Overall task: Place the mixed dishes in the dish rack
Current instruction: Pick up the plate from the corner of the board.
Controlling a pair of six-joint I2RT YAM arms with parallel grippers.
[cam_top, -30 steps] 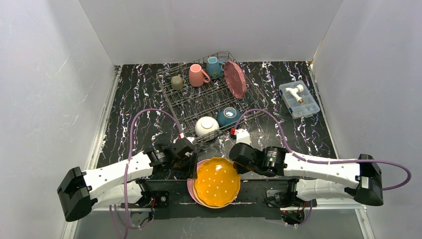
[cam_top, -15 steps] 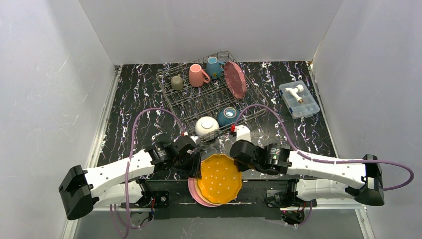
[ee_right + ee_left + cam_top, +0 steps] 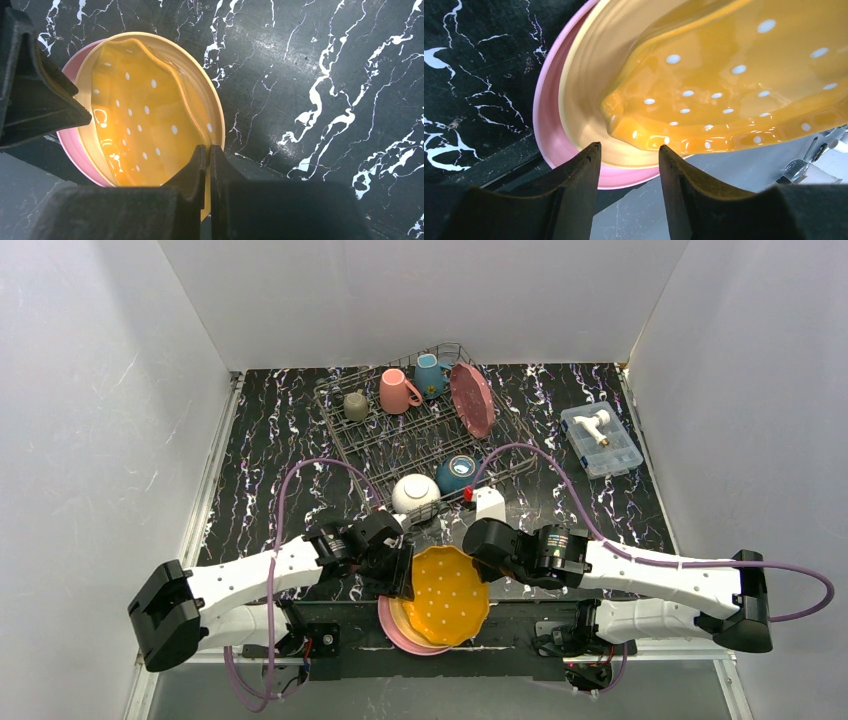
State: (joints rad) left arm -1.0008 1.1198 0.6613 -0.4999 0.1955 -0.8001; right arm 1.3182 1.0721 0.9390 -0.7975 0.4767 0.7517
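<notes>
Right wrist: orange plate [image 3: 145, 125] betw. fingers [image 3: 190, 175].

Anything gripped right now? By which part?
Right gripper is shut on the orange plate, pinching its rim on the right-arm side and tilting it up. Left gripper is open at the opposite edge and holds nothing.

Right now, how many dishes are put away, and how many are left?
Six are in the dish rack: the olive mug, pink mug, blue mug, dark red plate, white bowl and teal bowl. The right hand pinches the rim of the orange plate, tilting it up off the stack, and the left hand is open beside it. To go: that plate, plus the yellow plate and pink plate underneath.
</notes>
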